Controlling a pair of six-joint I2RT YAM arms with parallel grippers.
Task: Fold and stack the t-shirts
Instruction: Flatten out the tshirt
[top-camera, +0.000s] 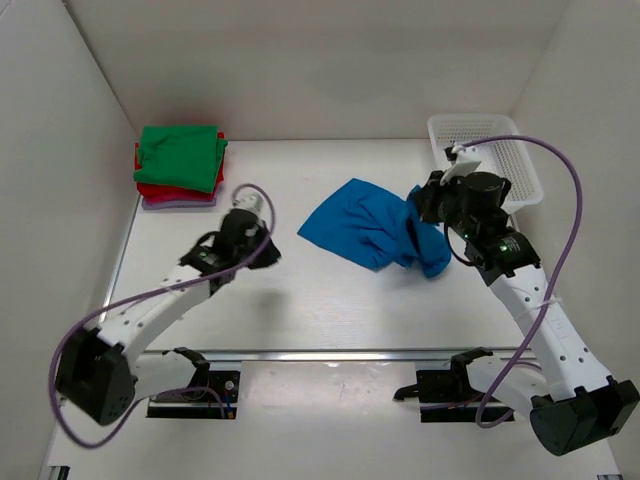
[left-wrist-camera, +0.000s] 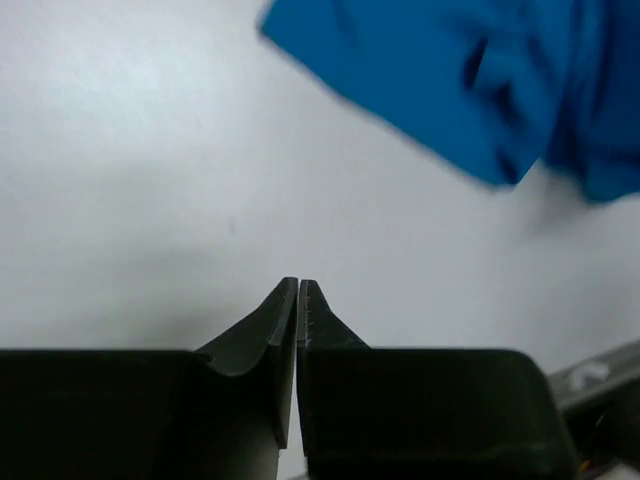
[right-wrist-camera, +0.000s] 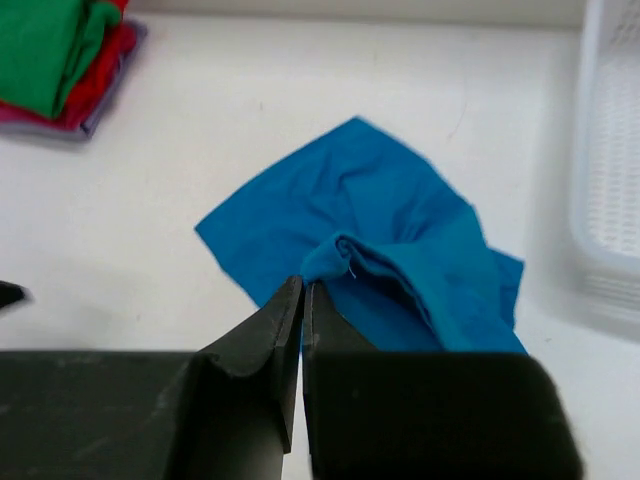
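Observation:
A bright blue t-shirt (top-camera: 355, 230) lies crumpled right of the table's middle, and its right end is drawn up. My right gripper (top-camera: 420, 215) is shut on a bunched fold of the blue t-shirt (right-wrist-camera: 350, 200), pinched at the tips of that gripper (right-wrist-camera: 302, 283). A stack of folded t-shirts sits at the back left: green (top-camera: 180, 155) on top, red (top-camera: 150, 188) under it, a pale lavender one (top-camera: 178, 203) at the bottom. My left gripper (top-camera: 262, 248) hovers over bare table left of the blue shirt (left-wrist-camera: 450, 90). That left gripper (left-wrist-camera: 298, 283) is shut and holds nothing.
A white mesh basket (top-camera: 520, 170) stands at the back right, close behind the right wrist, and its wall (right-wrist-camera: 600, 200) fills the right edge of the right wrist view. White walls enclose the table on three sides.

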